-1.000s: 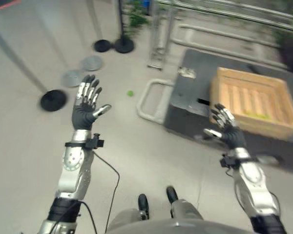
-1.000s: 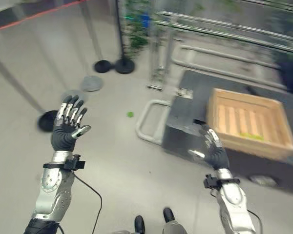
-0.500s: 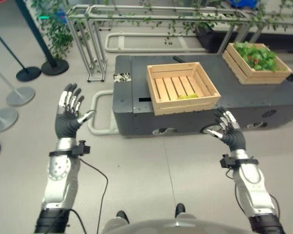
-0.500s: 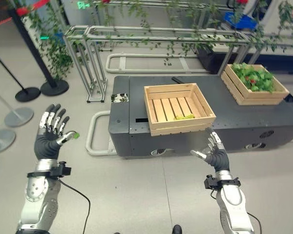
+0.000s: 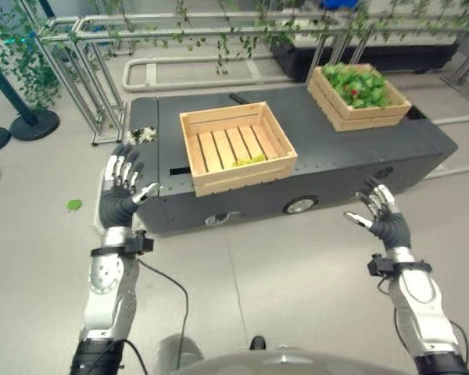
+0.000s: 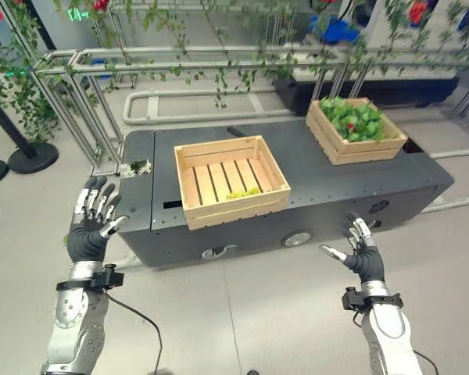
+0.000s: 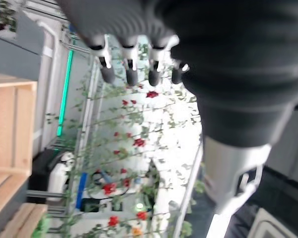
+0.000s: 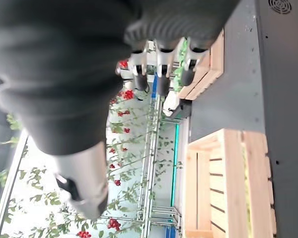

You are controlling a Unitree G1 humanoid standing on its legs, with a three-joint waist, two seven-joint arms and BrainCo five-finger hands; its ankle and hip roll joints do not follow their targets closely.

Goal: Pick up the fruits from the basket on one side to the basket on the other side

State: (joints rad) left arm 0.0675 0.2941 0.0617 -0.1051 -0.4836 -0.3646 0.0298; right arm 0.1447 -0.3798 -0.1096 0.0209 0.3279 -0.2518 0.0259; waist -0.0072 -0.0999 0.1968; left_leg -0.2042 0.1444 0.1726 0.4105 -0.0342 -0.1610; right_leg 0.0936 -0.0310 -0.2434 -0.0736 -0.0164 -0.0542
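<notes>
The dark platform [image 6: 313, 183] carries both wooden crates. The near crate [image 6: 228, 181] sits toward its front left and holds only a little green fruit [image 6: 242, 192] against its front wall; the far crate [image 6: 354, 129] stands at the platform's back right, heaped with green produce and a touch of red. That spread suggests the far crate is the supply and the near one the receiver, though this is a guess.

Both arms are raised in front of the platform, well short of either crate — a ready pose, it seems. The left hand [image 6: 90, 226] is lifted at the platform's left front corner, fingers straight and spread, holding nothing. The right hand [image 6: 359, 251] hovers before the platform's front wall, fingers loosely extended, thumb out — likewise empty.
</notes>
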